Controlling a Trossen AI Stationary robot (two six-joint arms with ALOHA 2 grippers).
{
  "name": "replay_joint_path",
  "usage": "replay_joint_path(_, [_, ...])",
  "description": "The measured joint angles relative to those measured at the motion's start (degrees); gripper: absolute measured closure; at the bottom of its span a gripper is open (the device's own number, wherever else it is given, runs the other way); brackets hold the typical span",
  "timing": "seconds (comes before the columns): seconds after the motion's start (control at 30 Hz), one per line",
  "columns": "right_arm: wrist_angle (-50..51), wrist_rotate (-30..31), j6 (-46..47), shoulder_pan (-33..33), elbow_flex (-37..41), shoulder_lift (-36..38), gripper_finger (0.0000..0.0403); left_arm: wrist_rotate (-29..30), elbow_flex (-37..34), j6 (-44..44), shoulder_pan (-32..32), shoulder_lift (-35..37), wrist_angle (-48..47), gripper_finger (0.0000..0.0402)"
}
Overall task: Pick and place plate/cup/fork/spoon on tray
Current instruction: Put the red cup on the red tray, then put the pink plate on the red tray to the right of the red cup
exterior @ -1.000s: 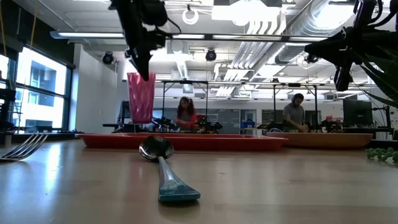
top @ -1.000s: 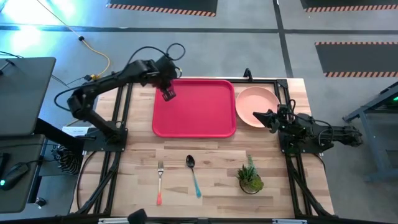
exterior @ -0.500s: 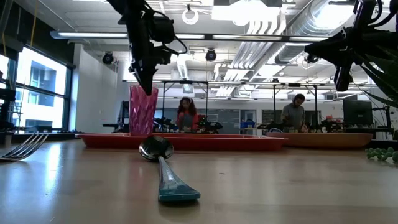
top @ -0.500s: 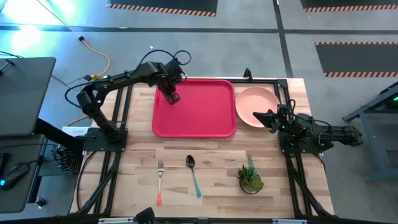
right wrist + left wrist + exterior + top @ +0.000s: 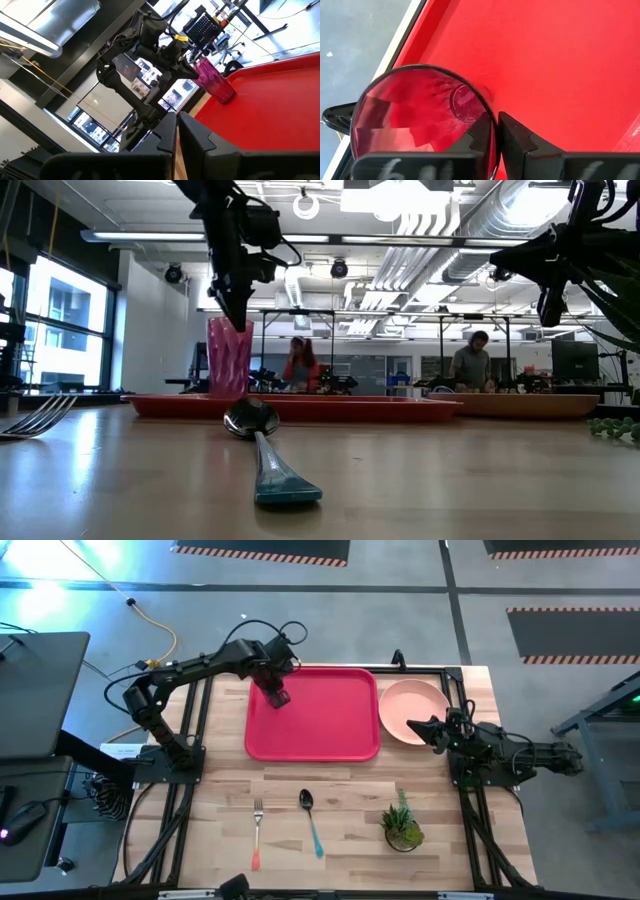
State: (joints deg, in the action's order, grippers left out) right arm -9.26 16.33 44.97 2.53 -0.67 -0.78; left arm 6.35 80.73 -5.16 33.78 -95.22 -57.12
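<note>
From my overhead feed the cup [image 5: 277,696] is mostly covered by the left end effector [image 5: 274,689], so I read it from the low view, where it stands upright on the tray [image 5: 330,735], near the far left corner. My left wrist camera looks straight down into the cup [image 5: 422,120]: one finger [image 5: 477,137] sits inside the rim and the other outside, pinching the wall between them, so I count that end effector as clamped on the cup. Whether the base fully rests on the tray floor I cannot tell, since the tray rim hides it in the low view. The tray holds nothing else that I can see.

The plate [image 5: 413,711] lies on the bench [image 5: 350,840] just beside the tray's right edge. The right end effector [image 5: 413,726] hangs over the plate's near rim with its fingers drawn together and nothing between them.

The fork [image 5: 256,834] and the spoon [image 5: 311,822] lie side by side on the near part of the bench, well apart from the tray. A small potted plant [image 5: 402,825] stands to the right of the spoon.
</note>
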Motion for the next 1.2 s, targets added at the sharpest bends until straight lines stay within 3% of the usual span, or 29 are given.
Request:
replay_joint_path(0.5, [0.0, 0.0, 0.0, 0.0, 0.0, 0.0, 0.0391, 2.4, 1.3, 0.6, 0.0, 0.4, -1.3, 0.0337])
replay_joint_path(0.87, [-0.6, 0.0, 0.0, 0.0, 0.0, 0.0, 0.0391, 2.2, 11.7, 1.4, 0.0, 0.4, -8.7, 0.0337])
replay_joint_path(1.2, [-10.3, 0.0, -2.3, 0.0, 0.0, 0.0, 0.0391, 0.8, 22.3, 5.1, -0.3, 0.5, -16.5, 0.0337])
